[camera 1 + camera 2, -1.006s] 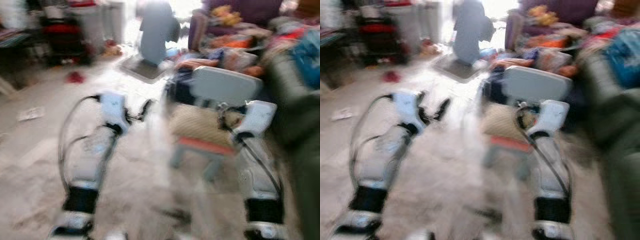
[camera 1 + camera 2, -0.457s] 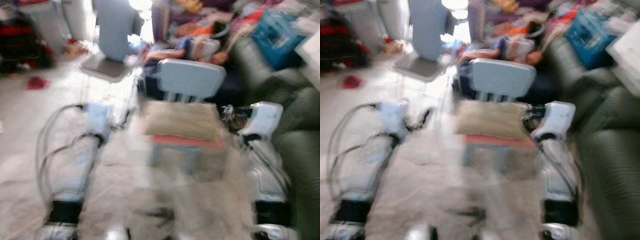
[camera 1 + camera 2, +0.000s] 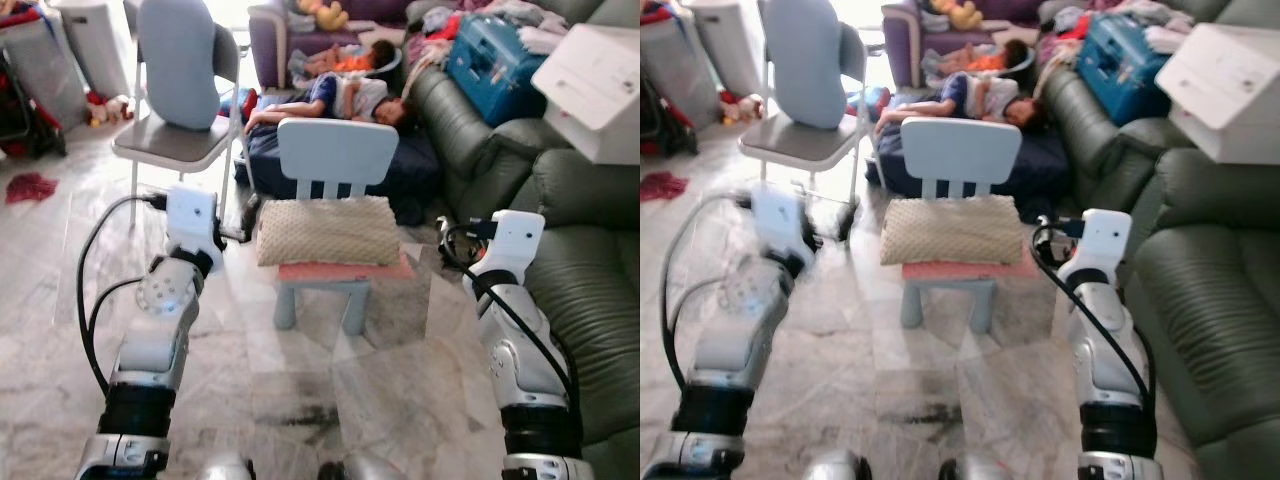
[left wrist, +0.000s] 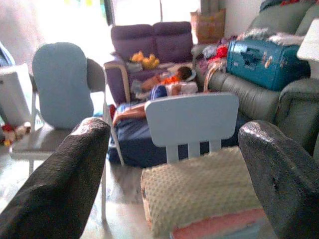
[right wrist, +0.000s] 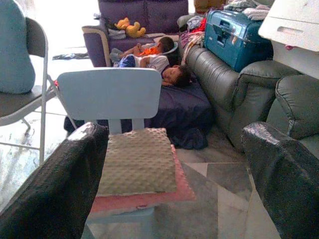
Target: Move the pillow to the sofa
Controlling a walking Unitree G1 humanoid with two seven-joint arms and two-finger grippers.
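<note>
A dark green sofa (image 3: 590, 250) runs along the right side of the room, its far cushions carrying a blue suitcase (image 3: 490, 60) and a white box (image 3: 598, 80). Beyond it stands a purple sofa (image 4: 152, 42) with a yellow soft toy (image 4: 142, 60) on its seat. On the marble floor (image 3: 300, 390) before these lies a dark blue mattress (image 3: 400, 165) where two people (image 3: 335, 90) lie asleep. At the far left a grey folding chair (image 3: 170, 140) holds a pale blue cushion (image 3: 178, 60) against its back.

In the middle stands a small light blue child's chair (image 3: 335, 155) with a pink seat pad (image 3: 340, 270). The pillow (image 3: 325, 230), beige and nubbly, lies flat on that pad, covering nearly the whole seat up to the backrest, its front edge close to the front edge of the seat.

The left pincer (image 4: 174, 184) hangs just off the seat's left edge, facing the pillow, its two black fingers (image 4: 60, 184) spread wide apart with nothing between them. The right pincer (image 5: 174, 184) hangs off the seat's right edge, near the green sofa, its fingers (image 5: 284, 179) likewise wide apart and bare.
</note>
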